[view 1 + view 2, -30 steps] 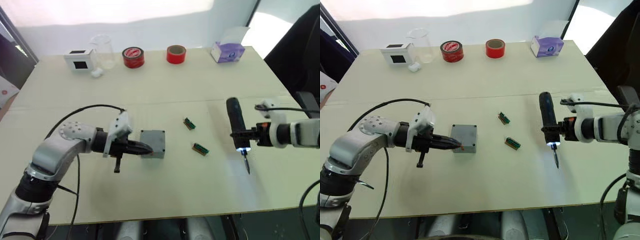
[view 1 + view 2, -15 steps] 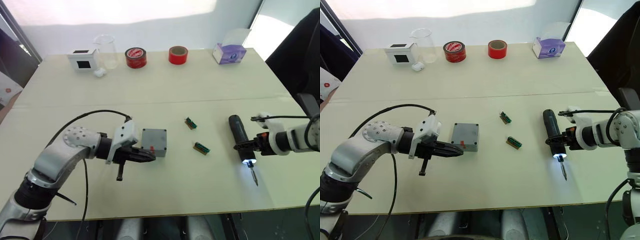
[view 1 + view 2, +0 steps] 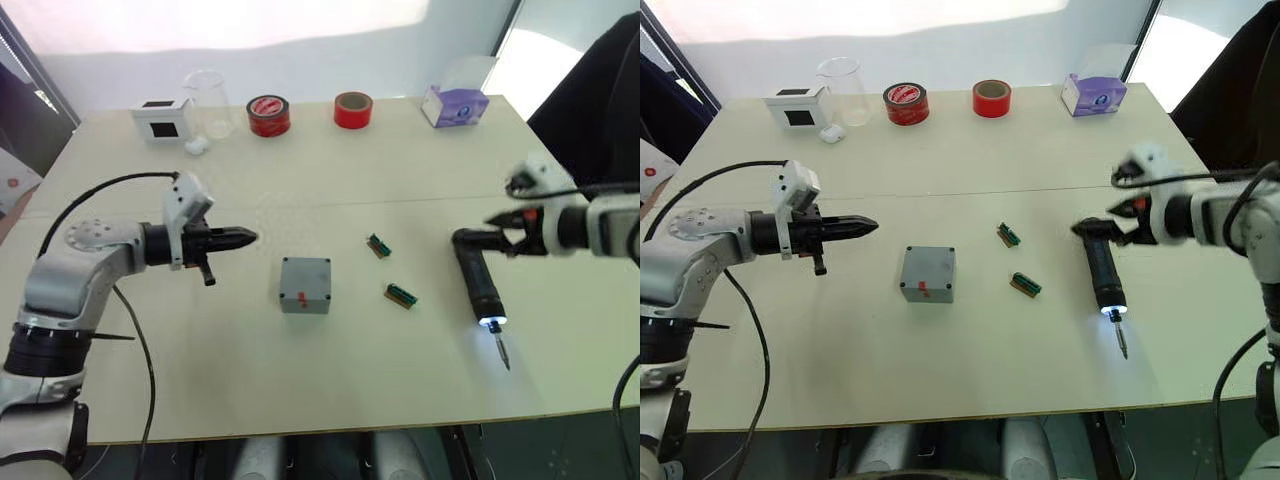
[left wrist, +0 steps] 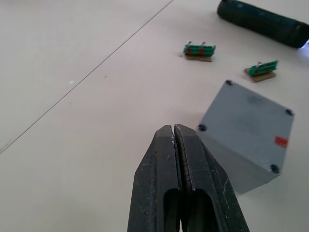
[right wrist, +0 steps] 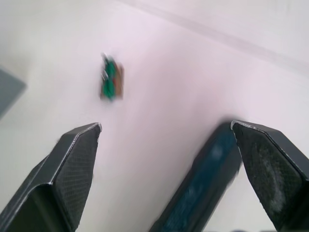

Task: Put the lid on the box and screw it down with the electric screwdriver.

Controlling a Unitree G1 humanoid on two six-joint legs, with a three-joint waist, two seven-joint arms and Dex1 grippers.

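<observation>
gray box (image 3: pixel 305 284) sits mid counter (image 3: pixel 300 190), lid (image 4: pixel 248 121) already seated on top, four corner holes showing, red mark on the lid near the edge facing the robot. left hand (image 3: pixel 240 237) hovers off to the box's left and a bit farther back, apart from it, fingers pressed together with nothing between them; left wrist view has the closed tips pointing just past the box's near corner

electric screwdriver (image 3: pixel 478 277) lies flat on the counter right of the box, well apart from it, tip light on. long axis runs roughly front to back: butt end toward the far side, metal bit (image 3: pixel 501 353) toward the robot's edge. right hand (image 3: pixel 490 236) is at the butt end, fingers spread wide, gripping nothing; right wrist view shows the dark barrel running between the open fingers (image 5: pixel 72 159), no contact that i can tell

two small green connector pieces (image 3: pixel 378 246) (image 3: pixel 400 296) lie between box and screwdriver. along the far edge: white box with black panel (image 3: pixel 160 119), clear beaker (image 3: pixel 208 100), two red tape rolls (image 3: pixel 267 115) (image 3: pixel 352 108), purple tissue box (image 3: pixel 455 100)

judgement: lid placing looks done, screwing looks not yet done or can't be confirmed, screw heads too small to read. right hand is clearly the nearer one to the tool. key relation for a next grasp: barrel lies lengthwise toward the robot from the open right hand, so the hand would close across the barrel, then the bit has to travel left to the box corners. left hand is nearer the box, suited to steady it
</observation>
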